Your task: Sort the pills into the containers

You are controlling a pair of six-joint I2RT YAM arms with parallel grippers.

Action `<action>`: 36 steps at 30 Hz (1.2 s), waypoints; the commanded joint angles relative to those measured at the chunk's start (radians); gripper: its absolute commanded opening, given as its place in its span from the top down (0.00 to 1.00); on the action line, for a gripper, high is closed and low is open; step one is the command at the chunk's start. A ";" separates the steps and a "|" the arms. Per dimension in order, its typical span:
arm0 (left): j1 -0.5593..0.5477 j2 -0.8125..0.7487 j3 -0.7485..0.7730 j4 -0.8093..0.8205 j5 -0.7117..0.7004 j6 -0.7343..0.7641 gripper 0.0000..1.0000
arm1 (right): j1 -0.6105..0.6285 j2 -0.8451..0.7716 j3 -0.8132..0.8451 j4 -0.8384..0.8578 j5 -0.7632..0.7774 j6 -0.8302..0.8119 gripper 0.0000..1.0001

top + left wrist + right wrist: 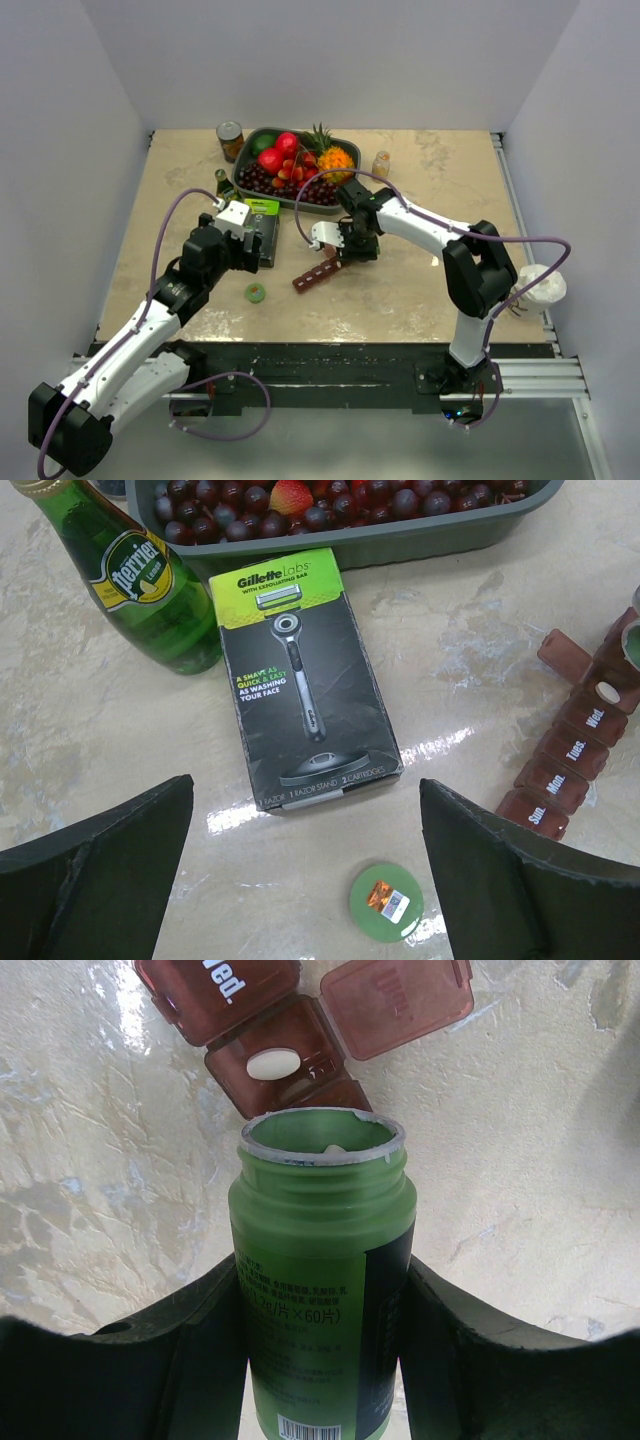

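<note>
The dark red pill-organiser strip [318, 272] lies at the table's middle; its day-labelled compartments show in the left wrist view [566, 750]. In the right wrist view one of its lids stands open and a white pill [273, 1063] lies in one compartment [285, 1060]. My right gripper [322, 1270] is shut on an uncapped green pill bottle [320, 1290], its mouth tilted just over that compartment, with a white pill [332, 1148] at the rim. It hovers over the strip's far end [345, 250]. My left gripper [307, 810] is open and empty above the green bottle cap [386, 902], also visible from above [255, 292].
A black-and-green Gillette box [300, 680] lies ahead of my left gripper, beside a green Perrier bottle [140, 580]. A grey fruit tray [240, 170] stands at the back with a can [230, 140] to its left and a small bottle [381, 163] to its right. A white roll [540, 285] sits at the right edge.
</note>
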 commanded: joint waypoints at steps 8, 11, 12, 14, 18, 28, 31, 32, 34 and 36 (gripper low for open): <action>0.004 -0.006 0.015 0.025 0.001 -0.003 0.01 | 0.023 -0.002 0.023 -0.009 0.063 0.001 1.00; 0.004 -0.006 0.015 0.025 0.004 -0.002 0.01 | 0.031 0.003 0.023 -0.010 0.075 0.001 1.00; 0.004 -0.006 0.015 0.025 0.004 -0.002 0.01 | 0.033 0.003 0.021 -0.009 0.078 0.001 1.00; 0.004 -0.006 0.015 0.026 0.007 -0.002 0.01 | 0.036 0.003 0.021 -0.010 0.088 0.000 1.00; 0.004 -0.005 0.015 0.026 0.009 -0.002 0.01 | 0.042 0.009 0.021 -0.012 0.092 -0.002 1.00; 0.004 -0.005 0.015 0.026 0.012 0.000 0.01 | 0.059 0.013 0.015 -0.018 0.130 -0.010 1.00; 0.004 -0.003 0.015 0.025 0.012 0.000 0.01 | 0.063 0.015 0.015 -0.021 0.137 -0.008 1.00; 0.004 -0.003 0.015 0.026 0.012 -0.002 0.01 | 0.065 0.015 0.014 -0.021 0.140 -0.008 1.00; 0.004 -0.005 0.017 0.026 0.012 0.000 0.01 | 0.065 0.017 0.014 -0.024 0.144 -0.008 1.00; 0.004 -0.005 0.015 0.025 0.012 0.000 0.01 | 0.068 0.018 0.014 -0.023 0.149 -0.008 1.00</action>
